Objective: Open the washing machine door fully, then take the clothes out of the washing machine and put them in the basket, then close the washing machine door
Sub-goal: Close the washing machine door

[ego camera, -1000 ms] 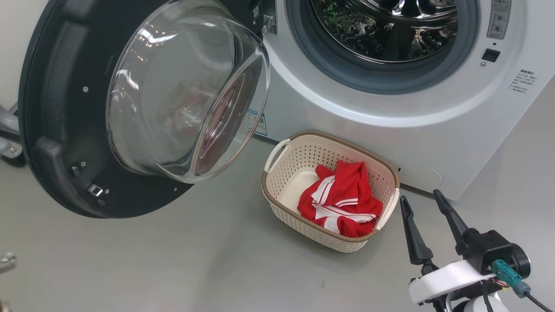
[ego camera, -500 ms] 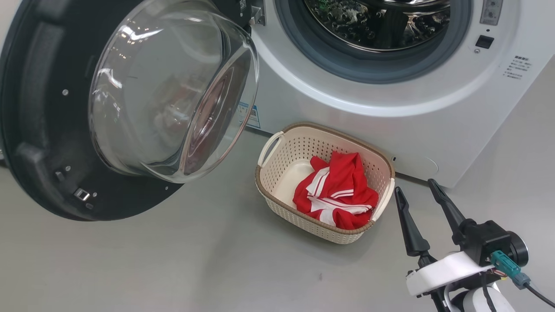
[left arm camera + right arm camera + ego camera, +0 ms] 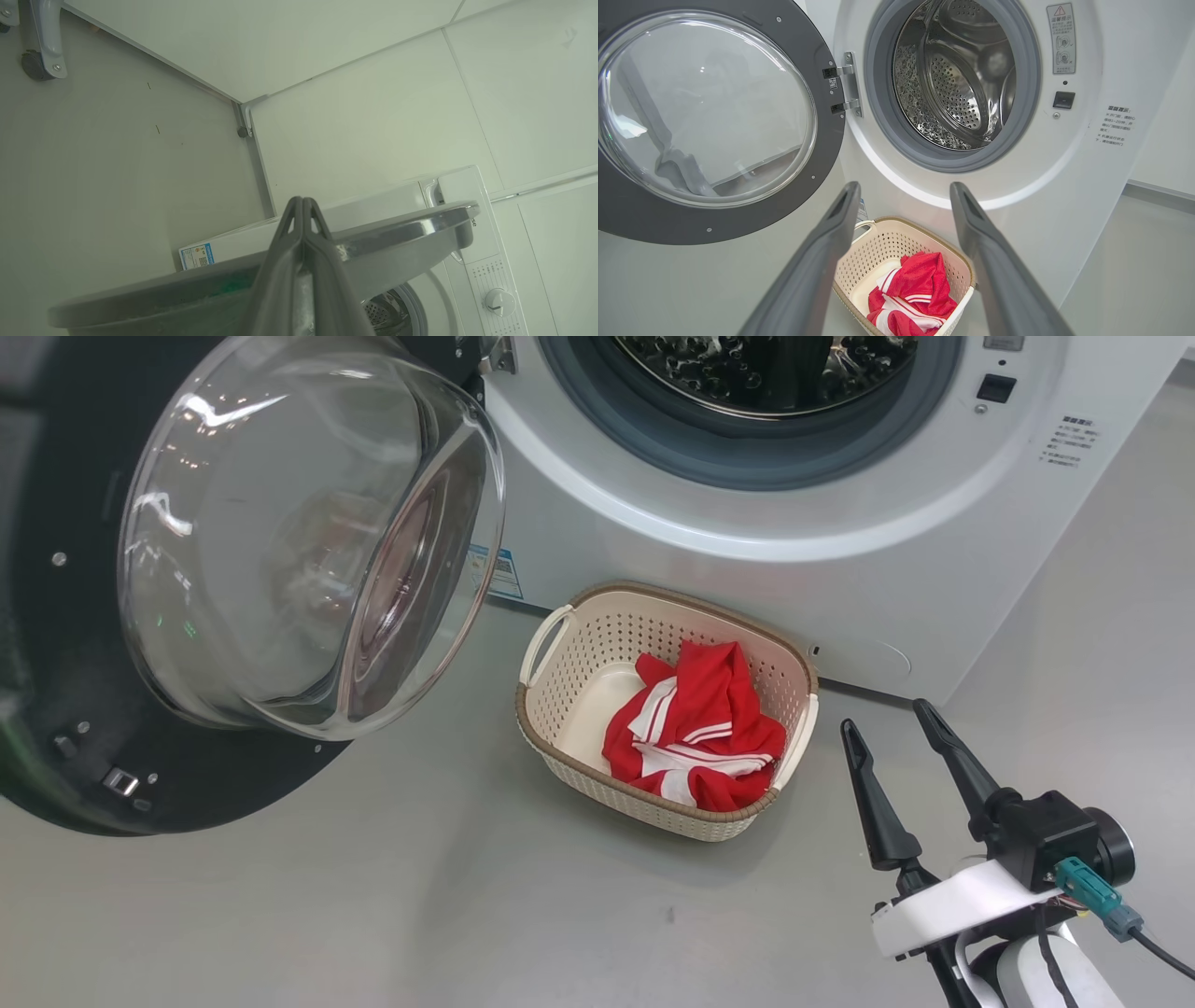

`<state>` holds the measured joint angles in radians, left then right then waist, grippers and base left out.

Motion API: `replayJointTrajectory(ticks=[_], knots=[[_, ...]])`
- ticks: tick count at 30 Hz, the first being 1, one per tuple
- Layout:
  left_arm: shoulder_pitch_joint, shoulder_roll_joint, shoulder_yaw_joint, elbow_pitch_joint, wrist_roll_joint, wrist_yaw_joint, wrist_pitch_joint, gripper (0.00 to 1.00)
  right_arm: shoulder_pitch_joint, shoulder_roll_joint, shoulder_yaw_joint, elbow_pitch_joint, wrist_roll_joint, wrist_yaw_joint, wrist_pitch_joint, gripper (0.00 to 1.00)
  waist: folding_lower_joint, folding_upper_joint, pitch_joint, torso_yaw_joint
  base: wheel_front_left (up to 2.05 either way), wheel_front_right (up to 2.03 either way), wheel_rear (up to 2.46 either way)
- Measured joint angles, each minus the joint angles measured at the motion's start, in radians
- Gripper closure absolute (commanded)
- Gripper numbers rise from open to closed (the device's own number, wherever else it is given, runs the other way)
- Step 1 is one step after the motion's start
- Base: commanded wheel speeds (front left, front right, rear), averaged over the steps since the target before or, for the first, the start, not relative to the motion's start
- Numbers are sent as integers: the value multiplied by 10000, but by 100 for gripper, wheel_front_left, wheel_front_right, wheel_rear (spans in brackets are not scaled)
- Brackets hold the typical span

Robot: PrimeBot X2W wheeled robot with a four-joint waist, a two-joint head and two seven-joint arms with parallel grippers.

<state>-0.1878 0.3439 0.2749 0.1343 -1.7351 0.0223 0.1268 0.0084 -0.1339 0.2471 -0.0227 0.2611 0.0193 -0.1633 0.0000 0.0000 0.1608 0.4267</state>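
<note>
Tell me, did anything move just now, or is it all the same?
Mostly the robot's head camera turned, so the whole picture slid left and up. The washing machine door looms larger and lower against the washing machine, so it may be starting to swing. Nothing was grabbed or dropped. The clothes stay in the basket, the right gripper stays open and empty, the left gripper stays shut.

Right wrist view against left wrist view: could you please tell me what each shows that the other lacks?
Right wrist view: the basket holding the clothes, framed by the open right gripper. Left wrist view: the shut left gripper, a control knob and a caster wheel. Shared: the washing machine, its steel drum and the open washing machine door.
</note>
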Motion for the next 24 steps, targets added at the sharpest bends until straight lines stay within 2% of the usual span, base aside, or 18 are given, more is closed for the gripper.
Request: replayJointTrajectory(ticks=[5, 12, 19, 24], knots=[[-34, 8, -173, 481, -75, -27, 449, 100, 2, -29, -56, 8, 2, -2, 0, 0, 0, 0, 75, -177, 0, 0, 0], [-65, 173, -295, 934, -449, -418, 1162, 100, 5, -69, -151, 40, 12, -13, -6, 0, 0, 0, 24, -250, 0, 0, 0], [122, 182, -408, 1099, -650, -951, 1756, 100, 8, -52, -92, 58, 21, -2, -6, 0, 0, 0, -56, -292, 0, 0, 0], [471, 71, -627, 1083, -688, -1164, 2136, 100, 18, -23, -123, 79, 23, -12, -48, 0, 0, 0, -139, -344, 0, 0, 0]])
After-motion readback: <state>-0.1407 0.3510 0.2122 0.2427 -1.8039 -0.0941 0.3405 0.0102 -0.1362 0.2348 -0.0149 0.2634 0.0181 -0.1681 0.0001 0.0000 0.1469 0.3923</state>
